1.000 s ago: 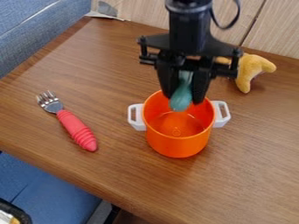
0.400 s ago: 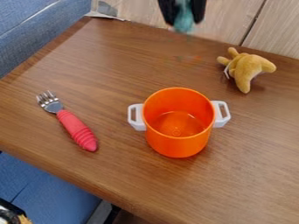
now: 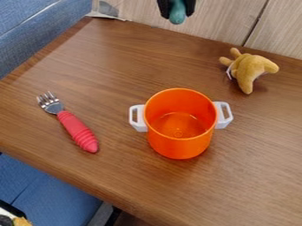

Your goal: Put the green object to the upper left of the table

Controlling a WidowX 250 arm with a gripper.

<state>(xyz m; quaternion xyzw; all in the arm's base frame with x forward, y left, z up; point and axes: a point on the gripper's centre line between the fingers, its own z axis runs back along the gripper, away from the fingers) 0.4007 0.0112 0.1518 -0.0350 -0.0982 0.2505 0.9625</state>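
Gripper [image 3: 177, 16] is seen at the top edge of the frame, right at its middle, with its two black fingers parted only by the width of the green object [image 3: 177, 12] and closed on its sides. The green object is held between them, its rounded end pointed down, above the far edge of the table [image 3: 135, 57] as it is seen in the frame. The upper part of the object is cut off by the frame, so its full shape cannot fairly be told.

An orange pot [image 3: 180, 148] with two white handles is set upright near the middle of the frame, its open top turned up. To the left of it, a fork [image 3: 77, 131] is laid at a slant, its metal prongs pointed to the upper left and its red ridged handle to the lower right. A tan plush toy [image 3: 251, 70] is placed on the table at the upper right. Blue cushioning [image 3: 35, 35] is seen at the upper left, and a pale wood-grain panel [image 3: 221, 24] is seen behind the table.
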